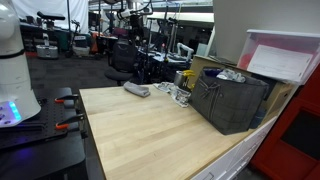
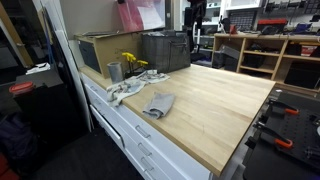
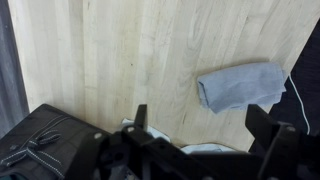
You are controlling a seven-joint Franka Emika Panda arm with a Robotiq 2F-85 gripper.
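Observation:
In the wrist view my gripper (image 3: pixel 200 125) hangs high above the wooden tabletop (image 3: pixel 130 50) with its two dark fingers wide apart and nothing between them. A folded grey cloth (image 3: pixel 240 87) lies flat on the wood just beyond the fingertips, nearer the right finger (image 3: pixel 262 125). The same grey cloth (image 1: pixel 136 89) (image 2: pixel 157 104) shows in both exterior views, near the table's edge. Both exterior views show the gripper itself.
A dark fabric tote (image 1: pixel 232 100) (image 2: pixel 165 50) (image 3: pixel 40 140) stands on the table. By it are a metal cup (image 2: pixel 115 71), yellow-handled tools (image 2: pixel 132 63) and a crumpled white rag (image 2: pixel 125 90). The white robot base (image 1: pixel 10 60) and red-handled clamps (image 1: pixel 66 98) sit at one end.

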